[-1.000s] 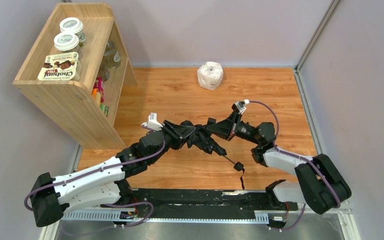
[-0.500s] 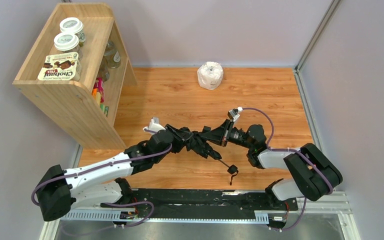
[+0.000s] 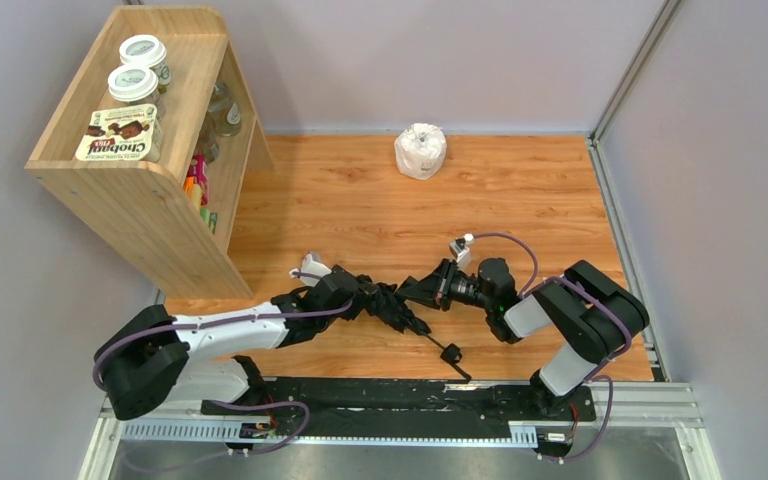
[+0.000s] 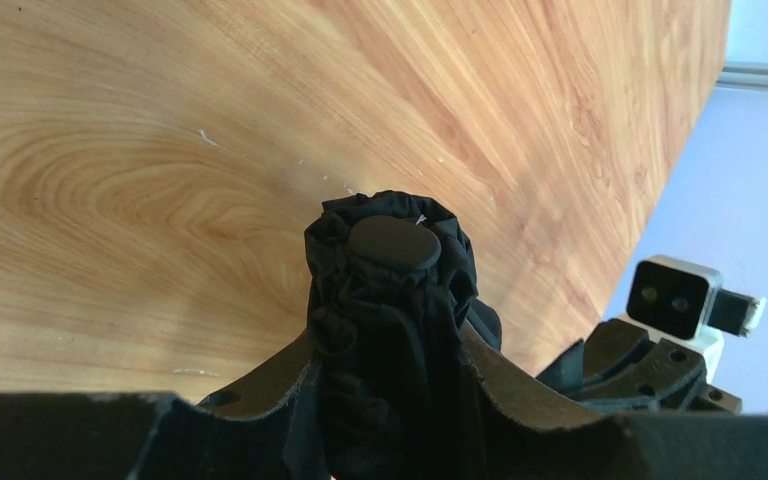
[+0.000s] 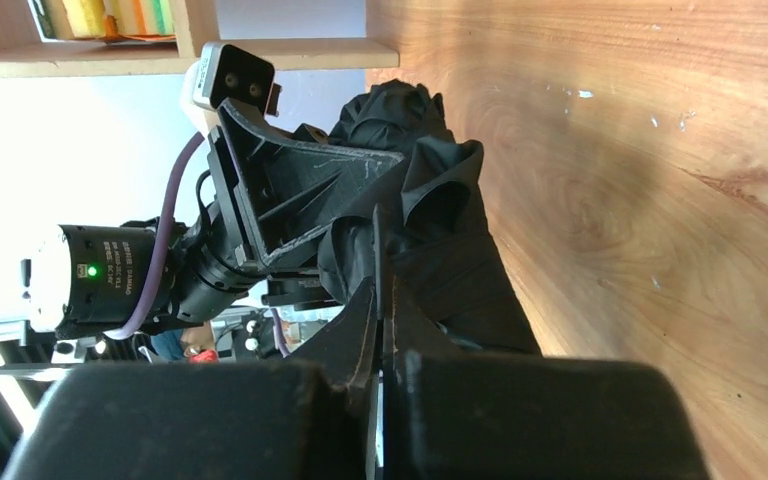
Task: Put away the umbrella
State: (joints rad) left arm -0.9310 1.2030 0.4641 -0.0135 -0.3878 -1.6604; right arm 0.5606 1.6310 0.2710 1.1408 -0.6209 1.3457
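Umbrella point(image 3: 400, 314) lies diagonally by the tabletop's point(image 3: 360, 200) near edge, handle toward the near-right corner; left tool point(image 3: 372, 300) and right tool point(image 3: 418, 293) both grasp it.

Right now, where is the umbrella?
In the top external view the umbrella is low over the near centre of the table, held between the left gripper and the right gripper. Its handle knob points toward the near edge.

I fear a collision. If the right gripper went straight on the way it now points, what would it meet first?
Probably the left gripper, which faces the right gripper closely. Both are shut on the umbrella between them. The exact depth is unclear.
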